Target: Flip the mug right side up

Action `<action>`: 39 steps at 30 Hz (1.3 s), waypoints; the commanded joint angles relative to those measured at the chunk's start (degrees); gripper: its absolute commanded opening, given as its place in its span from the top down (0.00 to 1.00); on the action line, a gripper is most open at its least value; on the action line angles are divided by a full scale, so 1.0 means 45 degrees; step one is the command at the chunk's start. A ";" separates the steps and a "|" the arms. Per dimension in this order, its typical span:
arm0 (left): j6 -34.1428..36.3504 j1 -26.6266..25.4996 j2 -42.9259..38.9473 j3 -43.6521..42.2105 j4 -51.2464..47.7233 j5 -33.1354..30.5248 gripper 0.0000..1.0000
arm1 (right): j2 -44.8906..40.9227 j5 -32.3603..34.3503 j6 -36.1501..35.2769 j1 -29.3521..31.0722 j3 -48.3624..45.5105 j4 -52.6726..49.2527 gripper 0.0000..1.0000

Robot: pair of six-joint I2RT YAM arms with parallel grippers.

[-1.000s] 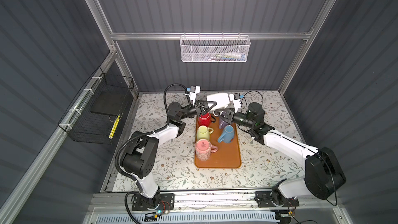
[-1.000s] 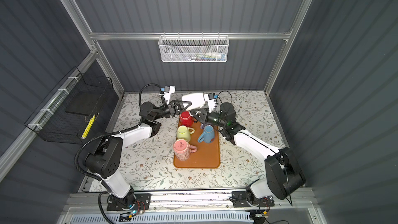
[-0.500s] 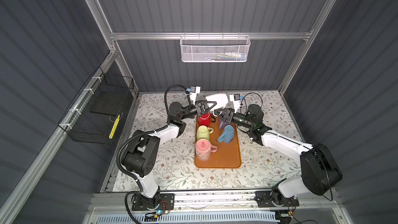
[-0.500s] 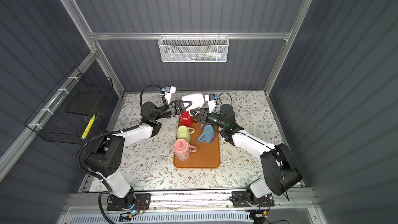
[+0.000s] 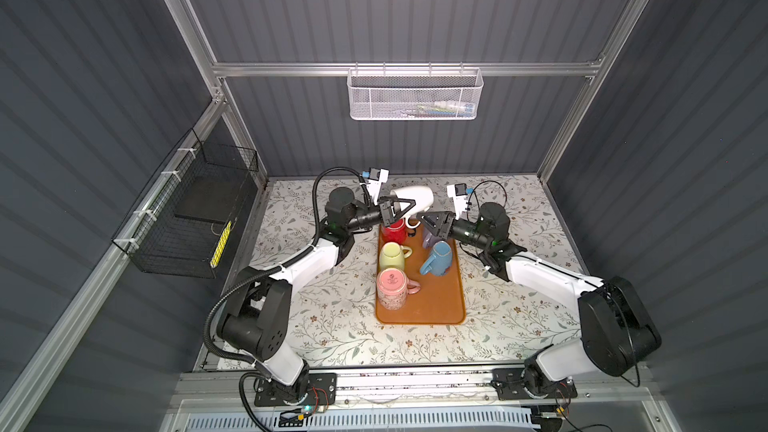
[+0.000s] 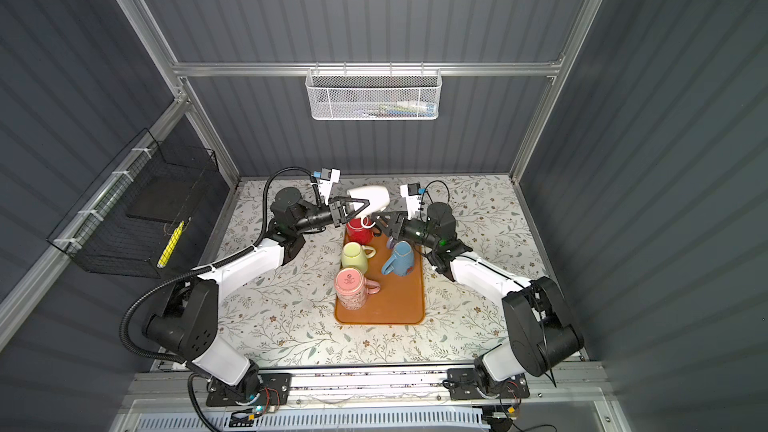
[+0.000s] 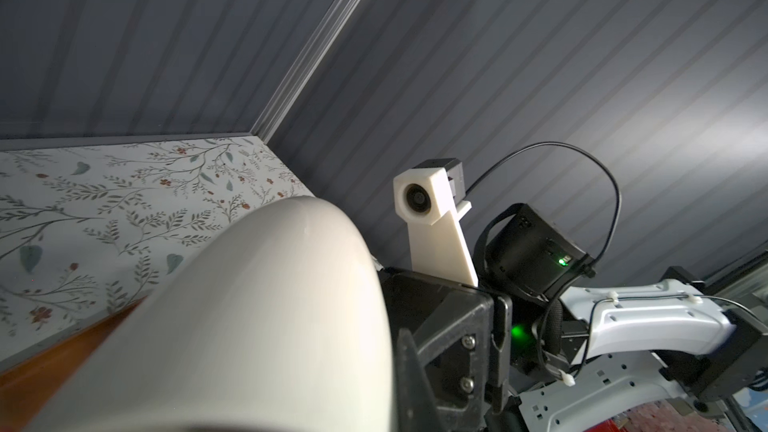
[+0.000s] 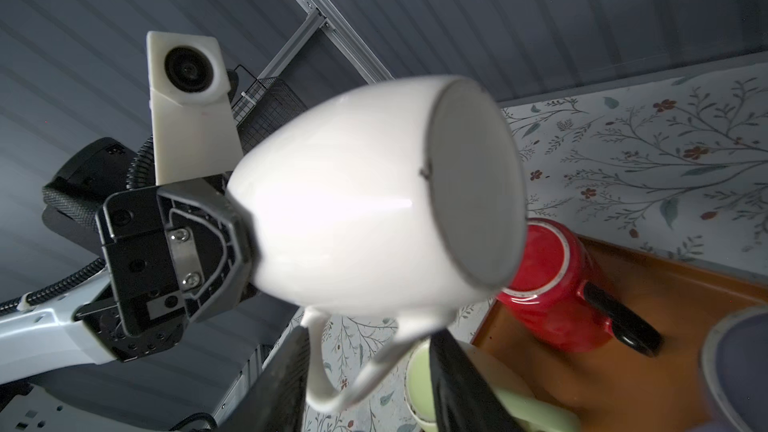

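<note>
Mug status: the white mug [image 5: 422,196] is held on its side above the far end of the orange tray [image 5: 453,309], just above centre in both top views. My left claw [image 5: 405,207] pinches its rim end. My right claw [image 5: 430,222] is spread, one finger either side of the handle [image 8: 357,367].

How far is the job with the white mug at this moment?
Done: the white mug is off the table, gripped at one end by the shut left end effector. In hand: it lies sideways in the air, the open right end effector around its handle. Left: bring its opening upward and set it down.
</note>
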 commanded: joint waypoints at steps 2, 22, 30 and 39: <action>0.2054 0.0240 -0.0897 0.0958 -0.2291 -0.0916 1.00 | -0.0361 0.0316 0.0073 -0.0109 -0.0160 -0.0327 0.48; 0.7481 0.1074 -0.0727 0.5756 -1.4217 -0.8425 1.00 | -0.2589 0.7768 0.5994 -0.0140 0.6802 -1.1573 0.41; 0.7955 0.1977 0.0313 0.6353 -1.5939 -0.9713 1.00 | -0.3026 0.7375 0.6787 -0.0336 0.6926 -1.1567 0.42; 0.8135 0.1999 0.1536 0.7684 -1.6809 -1.0053 1.00 | -0.3248 0.6390 0.7440 -0.1063 0.5899 -0.9776 0.43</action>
